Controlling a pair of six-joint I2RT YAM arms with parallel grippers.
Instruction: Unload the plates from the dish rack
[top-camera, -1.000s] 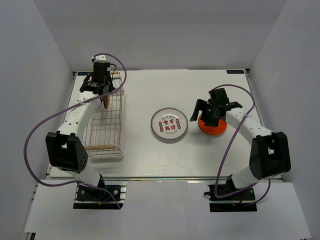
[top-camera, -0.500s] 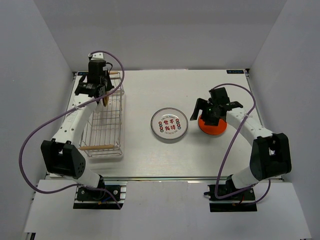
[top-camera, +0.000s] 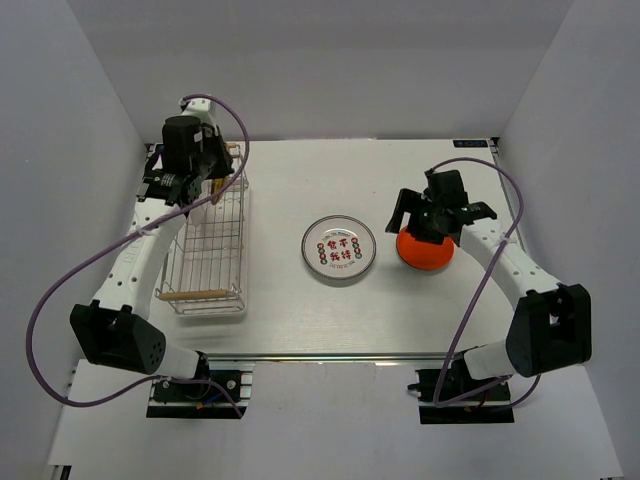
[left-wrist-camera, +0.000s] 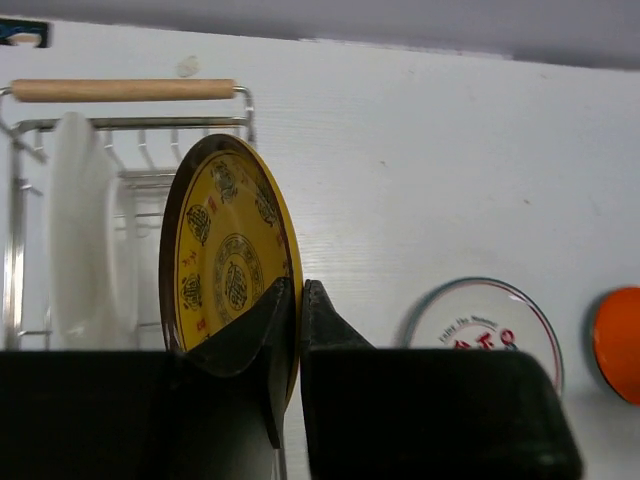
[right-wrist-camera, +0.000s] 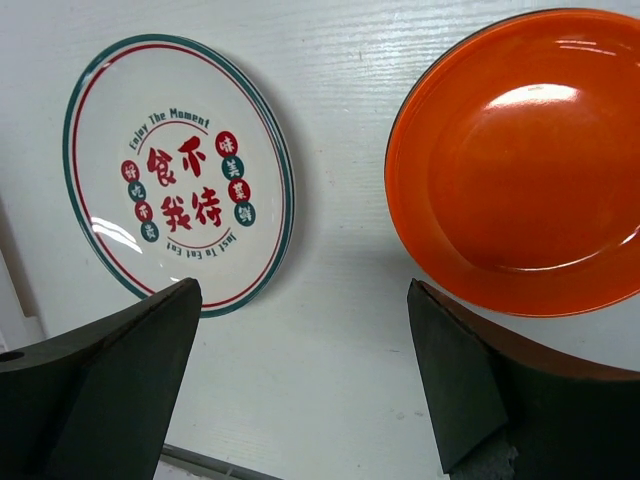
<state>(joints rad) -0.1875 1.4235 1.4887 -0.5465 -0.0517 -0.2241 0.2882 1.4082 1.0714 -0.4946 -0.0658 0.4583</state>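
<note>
Low in the left wrist view, the left hand (left-wrist-camera: 298, 300) is clamped on the lower rim of the small yellow-brown plate (left-wrist-camera: 225, 255), which stands upright. Just left of it a white plate (left-wrist-camera: 75, 235) stands on edge in the dish rack (top-camera: 207, 262), below the wooden handle (left-wrist-camera: 125, 90) at the top of the frame. Overhead, the rack lies along the left side of the bench (top-camera: 300, 180). The right hand (right-wrist-camera: 302, 290) has its fingers wide apart and holds nothing. The plain orange-red plate (right-wrist-camera: 520, 170) lies flat at the upper right of its view, and the white plate with teal-red rings (right-wrist-camera: 180, 175) lies flat at the upper left.
</note>
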